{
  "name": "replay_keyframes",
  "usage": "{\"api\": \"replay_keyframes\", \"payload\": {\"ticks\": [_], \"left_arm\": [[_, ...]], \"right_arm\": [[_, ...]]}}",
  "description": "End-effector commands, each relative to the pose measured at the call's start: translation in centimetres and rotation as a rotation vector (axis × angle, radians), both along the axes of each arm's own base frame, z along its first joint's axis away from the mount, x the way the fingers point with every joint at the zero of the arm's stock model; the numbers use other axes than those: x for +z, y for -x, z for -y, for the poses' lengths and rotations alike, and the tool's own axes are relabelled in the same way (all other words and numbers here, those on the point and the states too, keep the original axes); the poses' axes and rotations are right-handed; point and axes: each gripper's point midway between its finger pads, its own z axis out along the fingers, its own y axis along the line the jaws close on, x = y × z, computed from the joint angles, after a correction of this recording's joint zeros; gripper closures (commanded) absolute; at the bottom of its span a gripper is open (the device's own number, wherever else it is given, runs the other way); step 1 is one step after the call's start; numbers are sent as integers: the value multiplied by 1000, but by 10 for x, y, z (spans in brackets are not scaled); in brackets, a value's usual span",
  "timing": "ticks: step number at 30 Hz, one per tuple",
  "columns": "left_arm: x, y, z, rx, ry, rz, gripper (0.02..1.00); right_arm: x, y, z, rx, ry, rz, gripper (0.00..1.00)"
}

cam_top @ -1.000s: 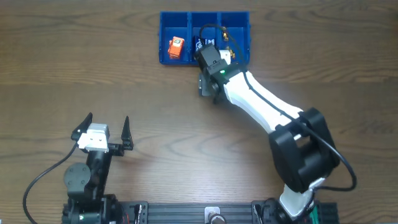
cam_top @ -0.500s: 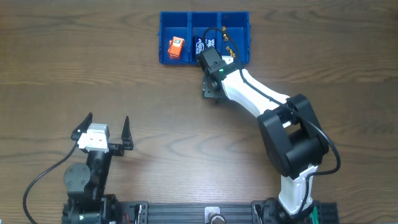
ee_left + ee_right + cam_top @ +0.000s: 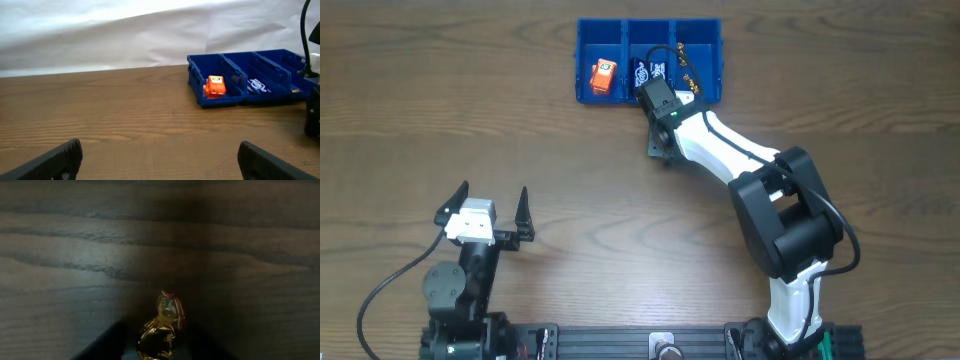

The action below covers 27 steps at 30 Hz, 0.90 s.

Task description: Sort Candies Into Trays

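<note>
Right gripper (image 3: 660, 150): lowered close over the wooden table (image 3: 420, 100), fingers drawn narrow and closing on one gold-wrapped candy (image 3: 162, 317), which shows a red stripe at its upper end. The candy sits between the two fingertips, its twisted end projecting just past them, over bare wood grain. Blue three-compartment tray (image 3: 650, 22): just beyond this gripper, near but apart from it. Compartment on the gripper's left: one orange candy (image 3: 604, 75). Middle compartment, straight ahead of the gripper: two blue-and-white candies (image 3: 645, 70). Compartment on its right: small gold candies (image 3: 688, 78), number not clear. Left gripper (image 3: 492, 192): well apart from the tray and from the right gripper, fingers spread wide, holding nothing, only tabletop between them. From it, the tray (image 3: 240, 97) lies far ahead and to the right, the orange candy (image 3: 215, 86) in its nearest compartment.
</note>
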Motion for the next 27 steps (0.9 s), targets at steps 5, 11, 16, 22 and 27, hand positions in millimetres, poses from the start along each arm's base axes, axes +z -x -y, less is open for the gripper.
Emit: {"api": "replay_keyframes", "payload": {"ticks": [5, 11, 16, 22, 27], "left_arm": [[-16, 1, 1, -7, -12, -44, 20], [-16, 1, 1, -7, -12, -44, 20], [-16, 1, 1, -7, -12, -44, 20], [-16, 1, 1, -7, -12, -44, 20], [-16, 1, 1, -7, -12, -44, 20]], "right_arm": [[-8, 1, 5, -12, 15, -12, 851], [43, -8, 3, -11, -22, 95, 873], [167, -45, 20, 52, -10, 463, 849], [209, -87, 68, -29, -4, 646, 851], [169, -96, 67, -19, 22, 573, 849]]}}
